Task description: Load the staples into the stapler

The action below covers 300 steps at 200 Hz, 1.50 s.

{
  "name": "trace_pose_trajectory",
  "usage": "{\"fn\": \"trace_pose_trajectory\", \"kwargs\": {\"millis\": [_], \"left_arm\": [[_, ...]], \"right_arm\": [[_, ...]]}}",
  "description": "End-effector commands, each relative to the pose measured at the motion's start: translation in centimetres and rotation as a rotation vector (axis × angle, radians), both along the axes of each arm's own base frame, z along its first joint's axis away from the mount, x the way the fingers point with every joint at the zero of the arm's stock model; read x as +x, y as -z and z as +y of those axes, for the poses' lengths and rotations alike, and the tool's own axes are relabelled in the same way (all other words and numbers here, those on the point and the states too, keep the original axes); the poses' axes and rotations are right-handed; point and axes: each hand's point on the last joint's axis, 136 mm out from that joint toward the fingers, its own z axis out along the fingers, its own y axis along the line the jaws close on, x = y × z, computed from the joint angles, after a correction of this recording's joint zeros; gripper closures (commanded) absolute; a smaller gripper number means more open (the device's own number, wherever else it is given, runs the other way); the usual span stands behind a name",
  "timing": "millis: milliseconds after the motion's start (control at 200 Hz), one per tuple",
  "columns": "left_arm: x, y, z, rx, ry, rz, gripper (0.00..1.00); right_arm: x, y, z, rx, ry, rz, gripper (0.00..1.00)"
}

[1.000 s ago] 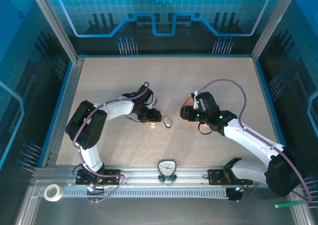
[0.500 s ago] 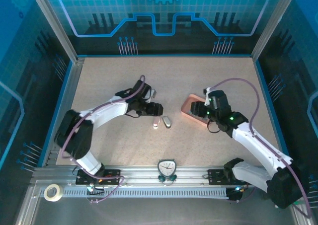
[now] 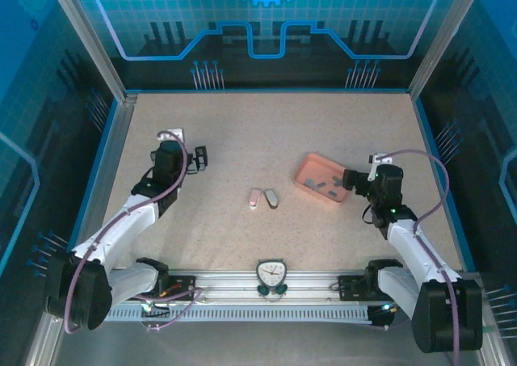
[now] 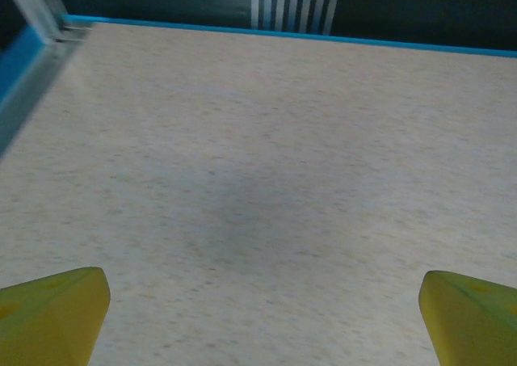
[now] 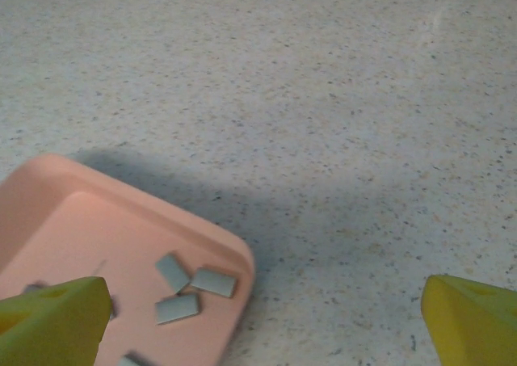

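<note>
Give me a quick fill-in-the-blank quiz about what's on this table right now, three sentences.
1. The salmon-pink tray holds several small grey ____.
2. In the top view, the stapler lies to the tray's ____ side.
3. The left gripper and right gripper have jaws that are not shut but ____.

Missing words: staples; left; open.

I can read no text, label, brand or number in any of my views. The small dial on the rail between my bases carries markings too small to make out.
</note>
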Motion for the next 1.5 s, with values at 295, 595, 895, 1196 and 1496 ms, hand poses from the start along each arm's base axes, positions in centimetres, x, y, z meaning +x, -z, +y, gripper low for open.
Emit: {"fn": "trace_pose_trajectory", "kwargs": {"millis": [295,595,895,1196,1496], "left_arm": [[0.3,4.0,3.6,0.185,-0.083,-0.227,0.01],[2.5,7.5,2.7,0.042,0.068,-0.200,0.01],[3.4,8.4,4.9,-0.007,-0.017,-0.177,0.01],[3.5,8.6,4.5,-0.003,0.007,-0.167,0.01],[3.5,8.6,4.5,-0.003,0.007,-0.168,0.01]], "right_arm": [[3.3,-1.1,0.1,-0.033,-0.092,-0.260,0.00],[6.1,-0.1,2.0,-0.051,-0.196,-0.312,0.00],[7.9,1.9,3.4,-0.109,-0.233,-0.228,0.00],[8.3,2.1,3.8,-0.122,-0.240,-0.210,0.00],[8.3,2.0,3.8,-0.123,-0.240,-0.211,0.00]]}}
